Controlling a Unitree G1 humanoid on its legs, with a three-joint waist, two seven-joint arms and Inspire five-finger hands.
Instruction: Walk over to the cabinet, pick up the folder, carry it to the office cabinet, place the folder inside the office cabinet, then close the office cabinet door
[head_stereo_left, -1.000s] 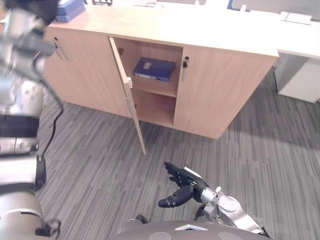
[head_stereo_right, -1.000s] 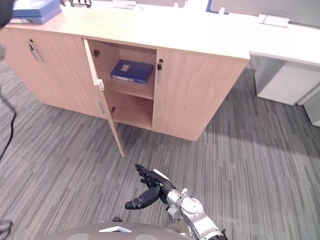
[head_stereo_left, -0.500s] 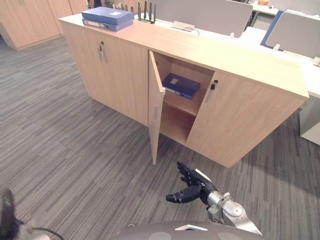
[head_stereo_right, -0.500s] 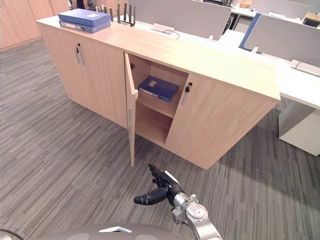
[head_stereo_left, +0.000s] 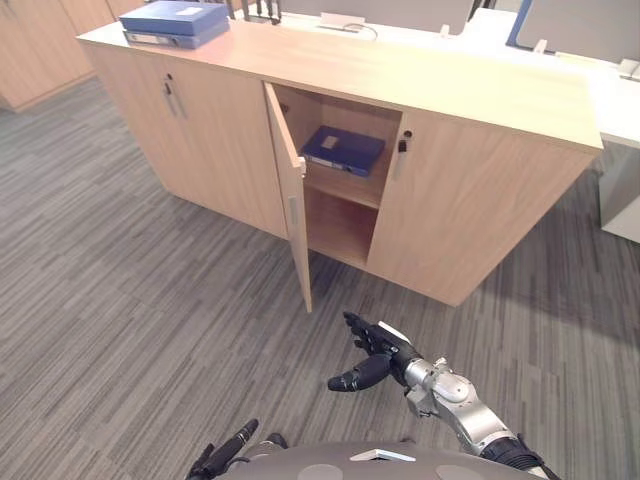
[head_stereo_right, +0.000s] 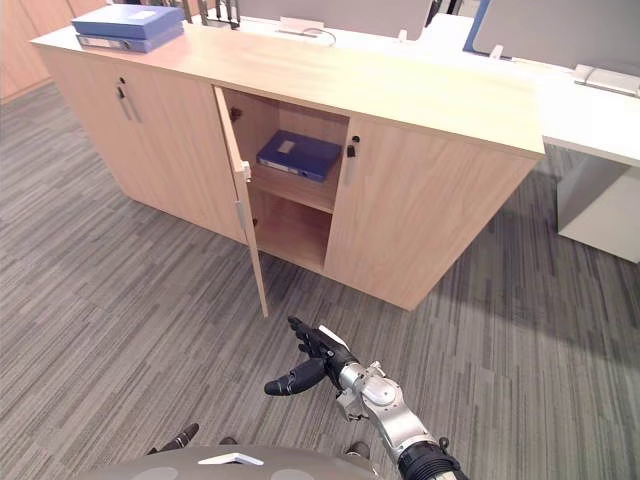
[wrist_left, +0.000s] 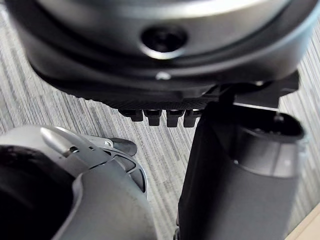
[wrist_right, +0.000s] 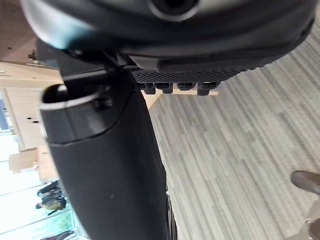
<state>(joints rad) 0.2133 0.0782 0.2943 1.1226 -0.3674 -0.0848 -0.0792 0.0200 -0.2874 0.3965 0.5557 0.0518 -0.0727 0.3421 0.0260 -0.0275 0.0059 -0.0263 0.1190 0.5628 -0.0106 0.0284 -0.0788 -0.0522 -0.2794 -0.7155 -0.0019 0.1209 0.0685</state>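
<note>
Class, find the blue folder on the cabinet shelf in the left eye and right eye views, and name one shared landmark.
Left eye view: folder on the upper shelf, upper centre, right of the open door.
Right eye view: same shelf, upper part, slightly left of centre.
Shared landmark: the open door, just left of the folder.

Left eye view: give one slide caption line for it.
Folder lies on the upper shelf of the open cabinet, door swung out; right hand hovers open above the carpet.

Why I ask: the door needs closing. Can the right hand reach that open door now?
Probably not yet: the right hand hangs open, short of the open door, carpet between them. Nothing blocks the way; it must step closer.
</note>
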